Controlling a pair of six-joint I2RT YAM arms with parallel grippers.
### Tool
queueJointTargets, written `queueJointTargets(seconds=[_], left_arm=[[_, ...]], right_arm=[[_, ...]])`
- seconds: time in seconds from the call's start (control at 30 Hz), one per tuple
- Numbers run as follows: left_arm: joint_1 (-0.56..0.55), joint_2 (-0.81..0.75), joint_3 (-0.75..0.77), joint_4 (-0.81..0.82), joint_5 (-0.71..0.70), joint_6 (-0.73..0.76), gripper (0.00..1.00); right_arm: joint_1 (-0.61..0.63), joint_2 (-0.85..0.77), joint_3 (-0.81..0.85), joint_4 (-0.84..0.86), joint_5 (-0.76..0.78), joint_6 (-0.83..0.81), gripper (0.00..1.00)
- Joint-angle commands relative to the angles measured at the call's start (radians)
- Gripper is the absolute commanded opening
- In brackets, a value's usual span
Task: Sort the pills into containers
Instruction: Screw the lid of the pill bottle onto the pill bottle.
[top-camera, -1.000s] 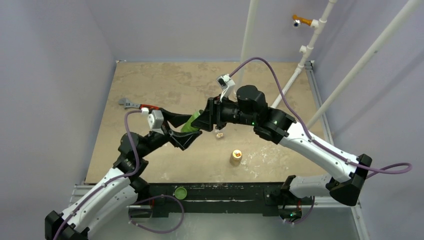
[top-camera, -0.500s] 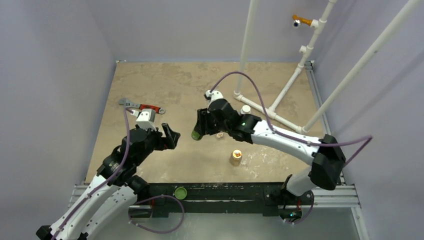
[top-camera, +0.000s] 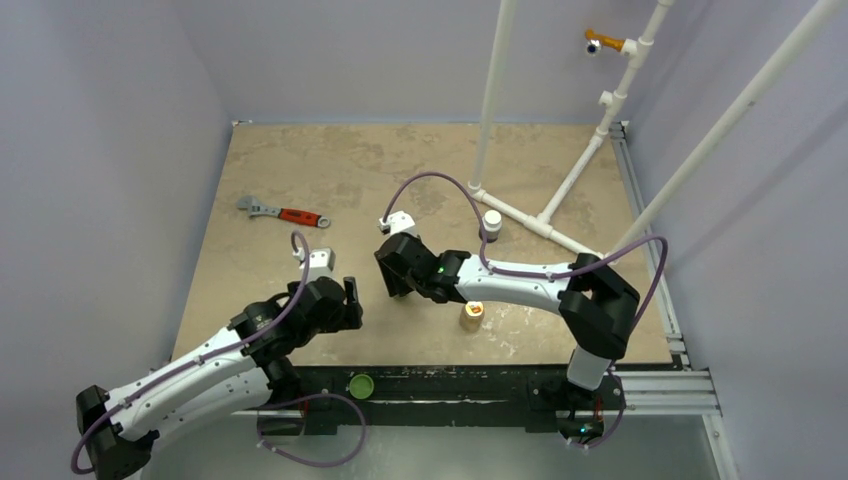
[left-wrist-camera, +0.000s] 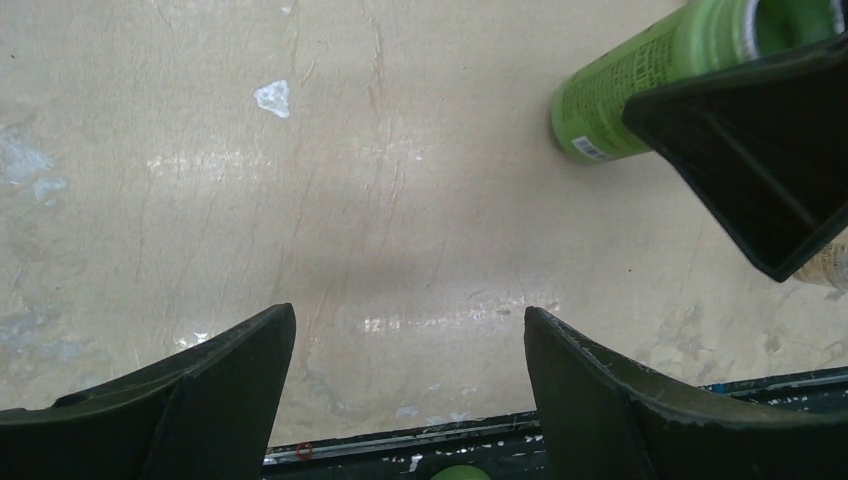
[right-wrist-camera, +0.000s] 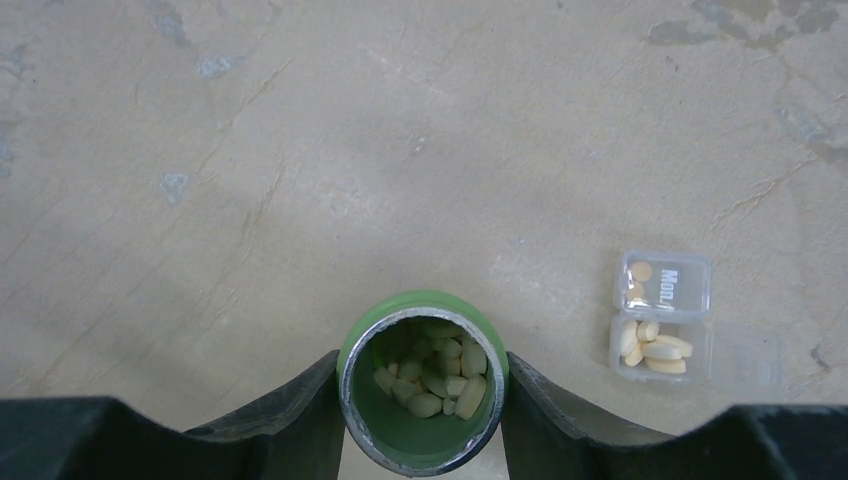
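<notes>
A green cap (top-camera: 361, 385) lies on the near rail, and just beyond it the left gripper (left-wrist-camera: 405, 320) hangs over bare table (left-wrist-camera: 300, 200), jaws spread apart with nothing between them. Near it the right gripper (right-wrist-camera: 422, 360) is clamped on an uncapped green bottle (left-wrist-camera: 620, 95) with pale pills (right-wrist-camera: 430, 375) inside; the clear case (right-wrist-camera: 665, 320), with a few more pills in it, sits on the table near the bottle, hidden under the right arm from above. A tan-orange bottle (top-camera: 471, 314) stands close to that arm, with a white-capped bottle (top-camera: 491, 222), a red-handled wrench (top-camera: 282, 212) and white pipes (top-camera: 493, 100) farther back.
</notes>
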Motion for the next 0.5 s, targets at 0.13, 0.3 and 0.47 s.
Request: queueJointTargets(seconds=[0.13, 0.3, 0.47], left_arm=[[-0.039, 0.013, -0.061, 0.046, 0.038, -0.067, 0.83], [-0.055, 0.036, -0.09, 0.069, 0.102, -0.069, 0.83], [-0.062, 0.032, -0.124, 0.079, 0.155, -0.072, 0.82]], right_arm=[[0.003, -0.027, -0.013, 0.111, 0.065, -0.027, 0.22], [0.003, -0.03, -0.023, 0.118, 0.059, -0.026, 0.36], [0.004, -0.033, -0.028, 0.122, 0.046, -0.019, 0.43]])
